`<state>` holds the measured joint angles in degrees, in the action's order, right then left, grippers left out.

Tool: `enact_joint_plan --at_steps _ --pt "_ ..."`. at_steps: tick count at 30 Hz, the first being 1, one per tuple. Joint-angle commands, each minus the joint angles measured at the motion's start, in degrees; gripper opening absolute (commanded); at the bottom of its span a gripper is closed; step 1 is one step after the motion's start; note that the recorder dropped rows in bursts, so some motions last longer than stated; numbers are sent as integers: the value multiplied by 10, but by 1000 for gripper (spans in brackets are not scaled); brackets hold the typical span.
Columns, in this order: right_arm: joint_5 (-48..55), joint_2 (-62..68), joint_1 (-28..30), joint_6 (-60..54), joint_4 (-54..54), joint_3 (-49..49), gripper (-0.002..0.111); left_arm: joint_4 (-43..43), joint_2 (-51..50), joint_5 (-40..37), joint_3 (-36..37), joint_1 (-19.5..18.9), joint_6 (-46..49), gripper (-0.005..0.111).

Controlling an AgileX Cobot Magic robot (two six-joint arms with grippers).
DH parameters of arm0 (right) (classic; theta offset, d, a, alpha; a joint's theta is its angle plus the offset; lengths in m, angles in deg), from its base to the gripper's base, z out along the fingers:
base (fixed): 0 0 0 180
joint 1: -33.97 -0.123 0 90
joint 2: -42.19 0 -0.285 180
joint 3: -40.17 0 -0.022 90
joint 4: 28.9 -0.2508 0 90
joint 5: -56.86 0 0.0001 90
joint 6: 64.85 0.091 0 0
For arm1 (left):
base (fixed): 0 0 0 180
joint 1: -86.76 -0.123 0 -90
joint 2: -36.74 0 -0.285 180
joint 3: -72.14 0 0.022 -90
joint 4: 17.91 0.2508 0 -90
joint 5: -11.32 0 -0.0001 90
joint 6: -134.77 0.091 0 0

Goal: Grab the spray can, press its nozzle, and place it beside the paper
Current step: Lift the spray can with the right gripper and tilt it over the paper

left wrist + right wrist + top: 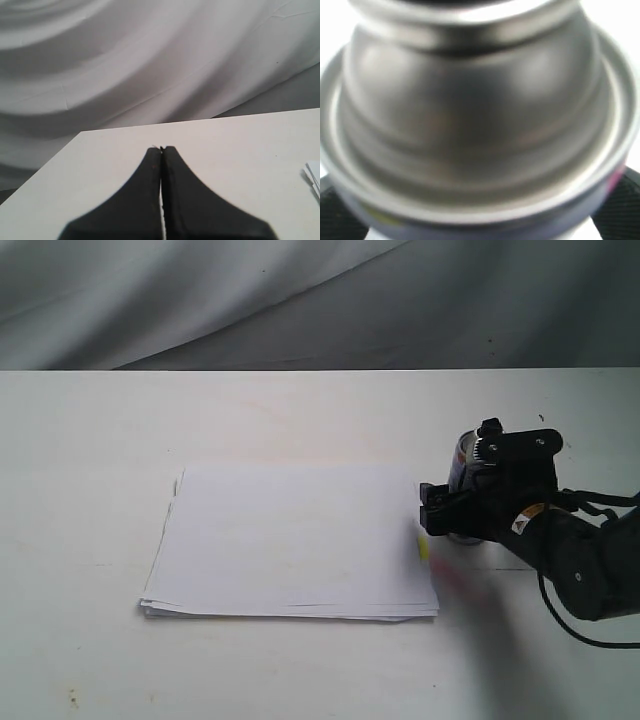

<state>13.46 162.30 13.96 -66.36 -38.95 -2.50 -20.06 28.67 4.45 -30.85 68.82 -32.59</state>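
Most of spray can (pixel 461 454) hidden behind right claw (pixel 437 512).

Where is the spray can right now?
In the exterior view the spray can stands on the right of the table, just off the paper's right edge, largely hidden behind the right gripper reaching around it.

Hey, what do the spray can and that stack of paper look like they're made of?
Spray can: most likely metal, silvery and glossy. Its dome and rolled rim carry soft reflections in the right wrist view.
Paper: thin, matte white sheets, probably ordinary office paper. The layered, slightly uneven edges show along the stack's near side.
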Motion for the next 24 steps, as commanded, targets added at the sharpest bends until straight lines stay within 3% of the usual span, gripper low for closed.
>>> enact_joint_plan --at_steps 1,7,13,16,24 --pt "-7 1 2 -27 -9 2 80 -3 3 6 2 -1 -2 0" --pt "-5 1 2 -45 -19 2 66 -3 3 6 2 -1 -2 0" --pt "8 1 2 -45 -25 2 26 -3 3 6 2 -1 -2 0" --pt "14 1 2 -45 -25 2 13 -3 3 6 2 -1 -2 0" --pt "65 -47 2 -45 -39 2 0 -3 3 6 2 -1 -2 0"
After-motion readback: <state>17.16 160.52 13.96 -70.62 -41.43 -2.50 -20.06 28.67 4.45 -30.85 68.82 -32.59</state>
